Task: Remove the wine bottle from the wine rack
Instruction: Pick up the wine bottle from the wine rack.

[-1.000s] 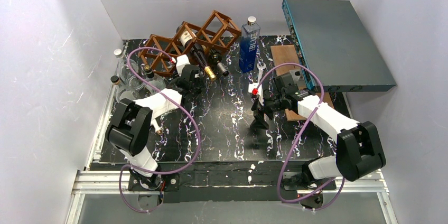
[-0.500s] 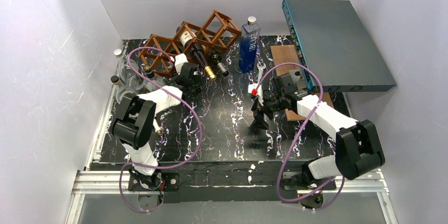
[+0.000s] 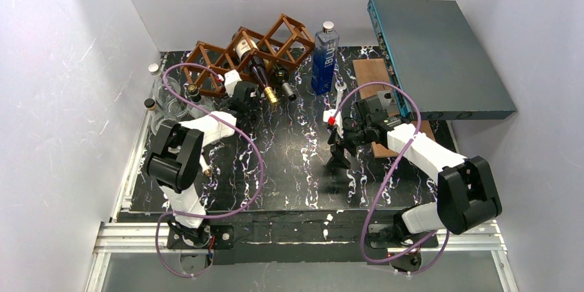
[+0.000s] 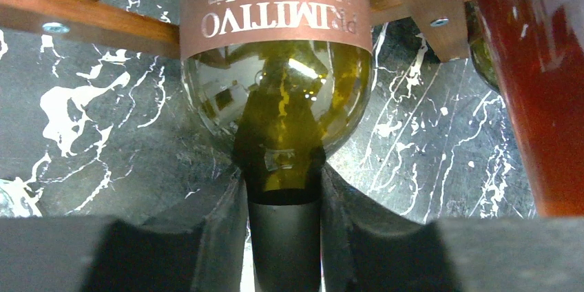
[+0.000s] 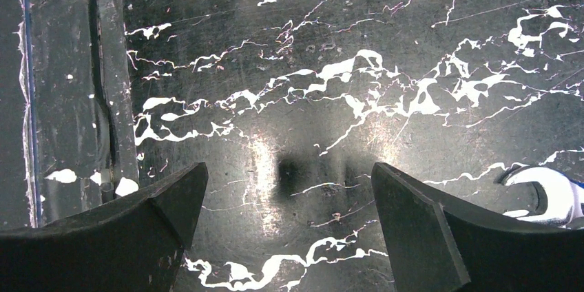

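The left gripper (image 4: 284,199) has its fingers (image 4: 206,226) clamped on the dark neck of the wine bottle (image 4: 275,99), just under the shoulder; the bottle lies in a cell of the wine rack (image 4: 89,23), with its body between the wooden bars and low over the counter (image 5: 344,65). For a good pull, I think the arm should draw straight back along the axis of the bottle, slowly and without tilting the neck, so that the body does not catch the bars or drag the rack along; a reddish neighbour bottle (image 4: 544,85) is just beside it, so sideways swing is risky. The right gripper (image 5: 289,175) hovers over bare counter with its fingers wide apart; it could steady the rack.
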Tool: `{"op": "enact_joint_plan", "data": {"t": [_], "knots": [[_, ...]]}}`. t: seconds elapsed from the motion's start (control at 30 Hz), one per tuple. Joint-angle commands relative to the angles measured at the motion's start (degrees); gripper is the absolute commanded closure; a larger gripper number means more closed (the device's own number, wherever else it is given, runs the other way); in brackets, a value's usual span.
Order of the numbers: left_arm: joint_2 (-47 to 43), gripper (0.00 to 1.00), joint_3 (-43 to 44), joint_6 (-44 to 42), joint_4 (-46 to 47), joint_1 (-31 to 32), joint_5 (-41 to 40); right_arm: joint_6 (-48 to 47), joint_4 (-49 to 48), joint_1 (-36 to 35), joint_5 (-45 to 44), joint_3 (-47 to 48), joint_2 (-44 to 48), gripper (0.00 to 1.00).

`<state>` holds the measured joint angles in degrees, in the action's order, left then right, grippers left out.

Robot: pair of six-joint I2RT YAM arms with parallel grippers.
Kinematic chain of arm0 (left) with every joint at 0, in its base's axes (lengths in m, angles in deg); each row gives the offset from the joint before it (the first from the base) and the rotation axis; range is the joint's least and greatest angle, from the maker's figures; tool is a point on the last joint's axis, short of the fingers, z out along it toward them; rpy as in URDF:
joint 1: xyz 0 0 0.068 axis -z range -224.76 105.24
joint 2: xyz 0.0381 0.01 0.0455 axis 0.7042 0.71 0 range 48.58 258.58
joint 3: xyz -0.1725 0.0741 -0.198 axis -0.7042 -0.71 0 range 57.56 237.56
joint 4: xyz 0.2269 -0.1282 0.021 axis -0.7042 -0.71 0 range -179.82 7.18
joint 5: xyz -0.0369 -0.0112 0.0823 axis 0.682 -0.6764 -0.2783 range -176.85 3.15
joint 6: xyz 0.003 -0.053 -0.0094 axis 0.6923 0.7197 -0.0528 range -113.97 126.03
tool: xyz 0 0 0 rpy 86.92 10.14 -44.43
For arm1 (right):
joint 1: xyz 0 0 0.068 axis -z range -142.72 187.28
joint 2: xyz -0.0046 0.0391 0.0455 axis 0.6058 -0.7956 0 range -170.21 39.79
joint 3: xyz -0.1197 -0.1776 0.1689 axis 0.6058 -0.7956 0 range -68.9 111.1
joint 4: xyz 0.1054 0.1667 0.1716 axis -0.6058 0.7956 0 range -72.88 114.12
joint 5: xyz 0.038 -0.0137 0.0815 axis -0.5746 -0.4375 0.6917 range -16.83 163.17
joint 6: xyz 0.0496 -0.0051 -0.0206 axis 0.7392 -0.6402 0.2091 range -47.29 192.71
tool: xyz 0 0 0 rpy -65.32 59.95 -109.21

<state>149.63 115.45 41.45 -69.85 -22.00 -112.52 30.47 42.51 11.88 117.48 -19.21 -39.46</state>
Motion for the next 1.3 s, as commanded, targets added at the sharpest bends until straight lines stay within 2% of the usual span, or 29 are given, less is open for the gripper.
{"op": "enact_joint_plan", "data": {"t": [0.0,0.03,0.87,1.27], "knots": [[-1.4,0.95,0.6,-0.4,2.5,0.5,2.0,-0.9,0.2,-0.3,0.5,-0.8,-0.5,0.02],[-1.9,1.0,0.1,-0.4,2.5,0.4,2.5,-0.9,0.2,-0.3,0.5,-0.9,-0.5,0.01],[-16.4,1.0,-11.0,1.6,1.6,2.9,3.4,-1.4,0.1,-0.3,0.5,-1.3,0.8,0.02],[-23.8,1.0,-15.8,-0.9,1.4,5.4,1.6,-1.5,0.0,-0.3,0.8,-1.5,1.2,0.02]]}}
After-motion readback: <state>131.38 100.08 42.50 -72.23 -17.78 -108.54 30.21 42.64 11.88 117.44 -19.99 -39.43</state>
